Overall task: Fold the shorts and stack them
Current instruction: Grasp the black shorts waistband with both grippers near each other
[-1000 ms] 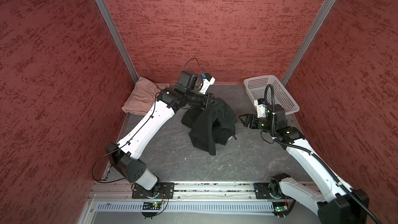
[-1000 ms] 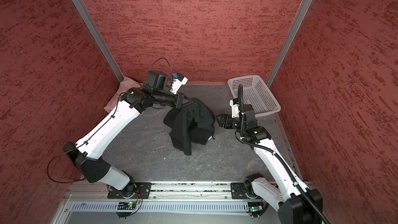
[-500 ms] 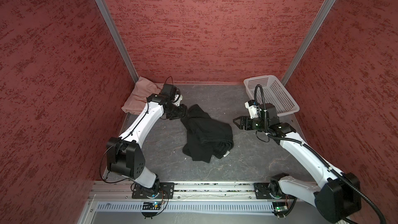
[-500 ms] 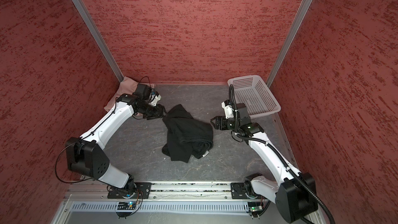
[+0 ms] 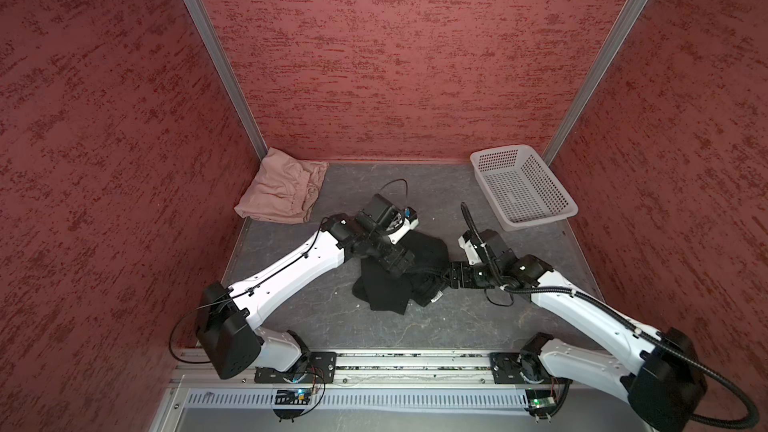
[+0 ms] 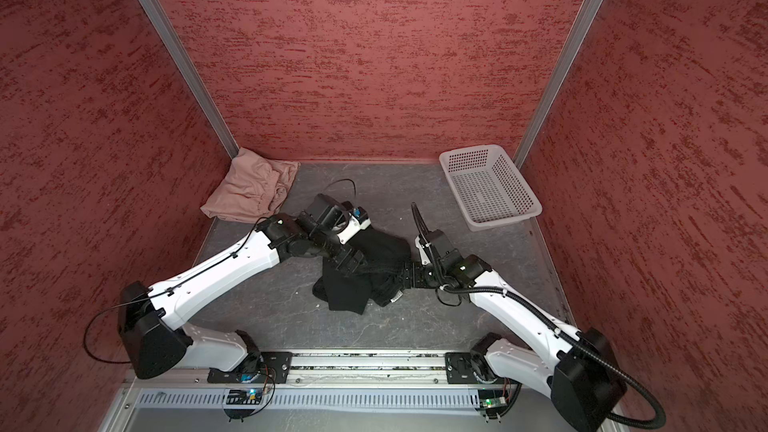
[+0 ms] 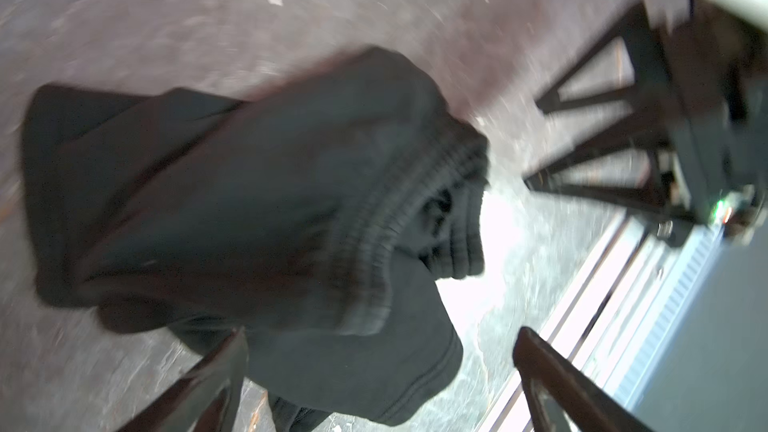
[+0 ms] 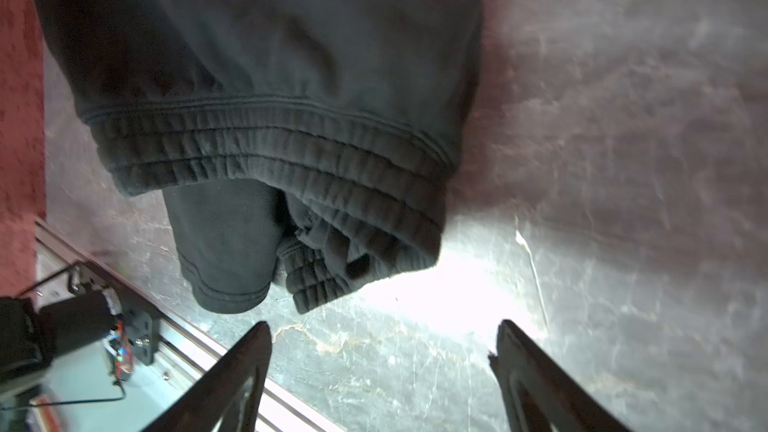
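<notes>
We find the black shorts point(image 5: 384, 295) crumpled in a heap near the middle of the grey table point(image 5: 415, 328), and both arms reach in toward them. Their ribbed elastic waistband point(image 8: 274, 151) faces the right arm, and a leg hem sticks out from under it. The left gripper point(image 7: 379, 336) hangs over the far left part of the heap. Its jaws are spread wide with no cloth pinched between them, though the blurred left wrist view does not let us say whether a fingertip grazes the cloth. The right gripper point(image 8: 383, 326) sits low at the waistband side of the heap. Its jaws are also wide apart, we see only bare table between them, and the fabric lies just ahead of the fingertips. The pink shorts point(image 5: 282, 189) lie as a loose bundle in the far left corner against the red wall point(image 5: 374, 56), well apart from the black pair. A white perforated basket point(image 5: 496, 160) stands in the far right corner.
</notes>
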Controlling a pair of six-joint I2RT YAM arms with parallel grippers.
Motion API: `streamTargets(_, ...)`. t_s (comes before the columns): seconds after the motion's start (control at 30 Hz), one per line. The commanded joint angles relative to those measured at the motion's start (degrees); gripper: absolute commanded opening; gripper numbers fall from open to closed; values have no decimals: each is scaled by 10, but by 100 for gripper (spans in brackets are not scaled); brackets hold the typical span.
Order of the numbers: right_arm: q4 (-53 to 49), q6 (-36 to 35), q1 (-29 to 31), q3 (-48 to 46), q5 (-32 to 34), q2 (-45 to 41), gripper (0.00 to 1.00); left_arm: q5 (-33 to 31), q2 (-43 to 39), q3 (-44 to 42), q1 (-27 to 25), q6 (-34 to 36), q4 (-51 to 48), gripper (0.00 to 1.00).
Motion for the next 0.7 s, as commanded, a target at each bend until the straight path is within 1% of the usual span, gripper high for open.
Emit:
streamTargets(0.0,-37,74,1,-28,4,-39,86,-43,25,-4,-28,90,-19,99)
streamTargets(0.07,-37,80,0,-34,10,-66,87,-64,46,9,-41,104,-46,99)
streamTargets(0.17,-22,87,-1,-43,4,-88,87,-125,66,15,-57,117,-69,99)
streamTargets(0.33,25,91,-1,-70,-22,-84,87,-229,100,12,-66,134,-103,100)
streamTargets(0.5,55,87,-2,-79,-34,-71,87,-277,104,-12,-80,155,-72,100)
streamTargets(0.67,72,82,-2,-83,-39,-69,87,-273,109,-13,-83,169,-67,100)
